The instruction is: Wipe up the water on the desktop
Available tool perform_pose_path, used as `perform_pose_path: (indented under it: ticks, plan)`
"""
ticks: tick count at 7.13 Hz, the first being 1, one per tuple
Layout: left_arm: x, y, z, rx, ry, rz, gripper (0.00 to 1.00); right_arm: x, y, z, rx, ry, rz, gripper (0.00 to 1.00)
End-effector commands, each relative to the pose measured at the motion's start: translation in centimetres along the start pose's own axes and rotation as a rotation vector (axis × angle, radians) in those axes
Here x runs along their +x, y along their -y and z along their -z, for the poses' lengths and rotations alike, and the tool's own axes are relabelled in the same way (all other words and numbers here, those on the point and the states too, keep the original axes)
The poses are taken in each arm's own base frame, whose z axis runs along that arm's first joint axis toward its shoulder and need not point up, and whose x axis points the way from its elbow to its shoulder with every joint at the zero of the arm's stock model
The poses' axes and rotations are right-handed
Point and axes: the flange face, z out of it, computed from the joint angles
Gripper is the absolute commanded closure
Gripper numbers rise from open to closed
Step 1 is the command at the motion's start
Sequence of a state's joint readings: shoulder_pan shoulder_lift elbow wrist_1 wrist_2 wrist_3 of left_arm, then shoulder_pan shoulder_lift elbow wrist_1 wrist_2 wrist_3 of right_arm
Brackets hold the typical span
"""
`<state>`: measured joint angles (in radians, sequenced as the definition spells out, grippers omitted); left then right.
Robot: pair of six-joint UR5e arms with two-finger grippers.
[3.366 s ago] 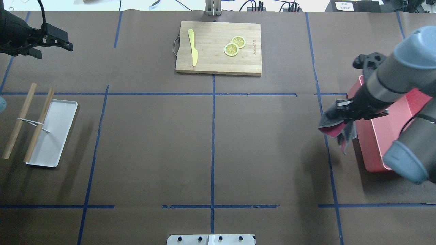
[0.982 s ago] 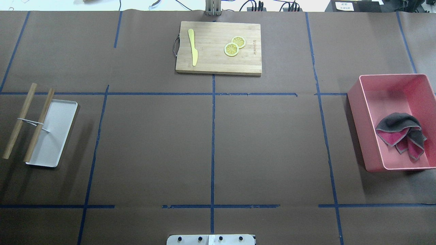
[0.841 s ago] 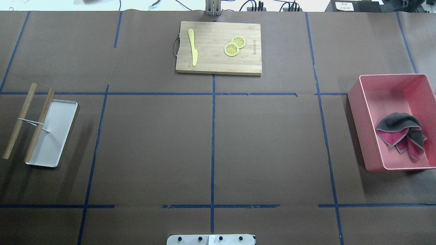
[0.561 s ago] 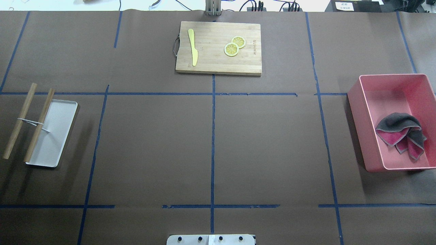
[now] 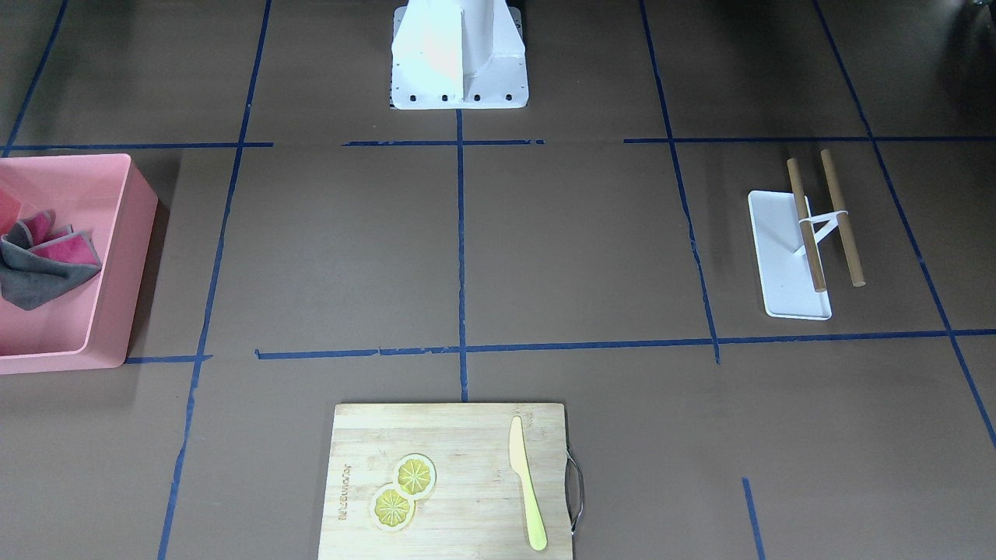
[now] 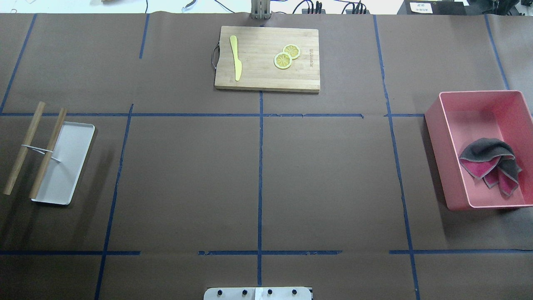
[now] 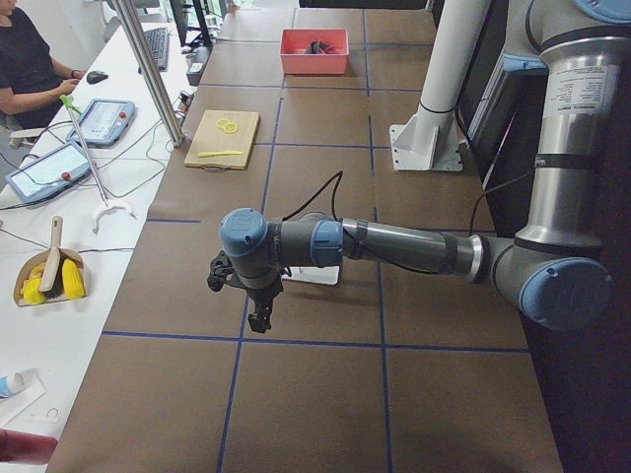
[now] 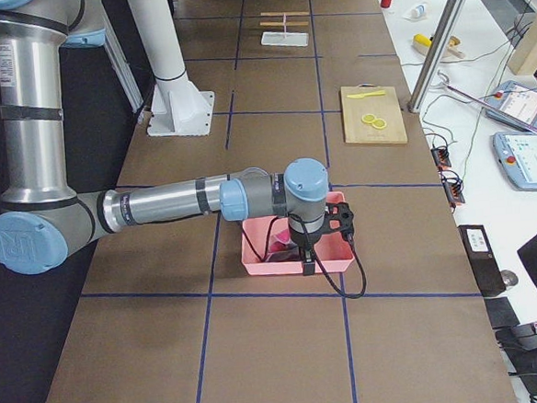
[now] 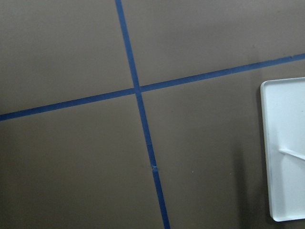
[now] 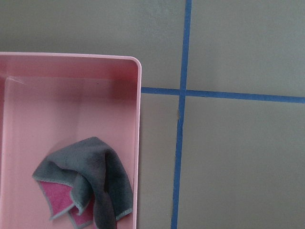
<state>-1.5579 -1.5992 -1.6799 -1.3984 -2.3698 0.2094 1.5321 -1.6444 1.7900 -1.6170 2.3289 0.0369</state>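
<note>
The dark-brown desktop (image 6: 187,179) with blue tape lines shows no water that I can make out. A grey and pink cloth (image 6: 489,164) lies crumpled in the pink bin (image 6: 441,146) at the right; it also shows in the right wrist view (image 10: 90,176). My left gripper (image 7: 258,320) shows only in the exterior left view, above the desktop near the white tray; it is empty, but I cannot tell whether it is open or closed. My right gripper (image 8: 307,261) shows only in the exterior right view, above the pink bin (image 8: 333,263); it is empty, but I cannot tell whether it is open or closed.
A bamboo cutting board (image 6: 258,75) with a yellow knife and two lemon slices lies at the back middle. A white tray (image 6: 68,166) with two wooden sticks across it lies at the left. The robot base plate (image 6: 258,293) is at the front edge.
3.4 s ago my right gripper held the cloth beside the bin; now the cloth lies in the bin and both arms are out of the overhead view. Nothing on the desktop moved in the last second.
</note>
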Motion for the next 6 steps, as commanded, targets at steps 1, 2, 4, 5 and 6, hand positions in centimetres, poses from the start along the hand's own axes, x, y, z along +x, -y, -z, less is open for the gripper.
perform_pose_path:
  ticks: [1, 2, 4, 5, 6]
  plan:
    - [-0.29, -0.16, 0.05, -0.005, 0.031, 0.009, 0.00, -0.11, 0.01, 0.02, 0.000, 0.001, 0.001, 0.00]
    - [-0.83, -0.21, 0.13, -0.016, 0.090, 0.009, 0.00, -0.07, 0.02, 0.08, 0.003, 0.001, 0.001, 0.00]
    - [-1.27, -0.91, -0.45, -0.024, 0.076, 0.016, 0.00, -0.08, 0.03, 0.10, 0.004, 0.001, 0.003, 0.00]
    - [-0.94, -0.80, -0.06, -0.015, 0.083, 0.011, 0.00, -0.09, 0.04, 0.11, 0.005, 0.001, 0.003, 0.00]
    - [-0.95, -0.93, -0.06, -0.017, 0.076, 0.013, 0.00, -0.09, 0.04, 0.11, 0.005, 0.001, 0.003, 0.00]
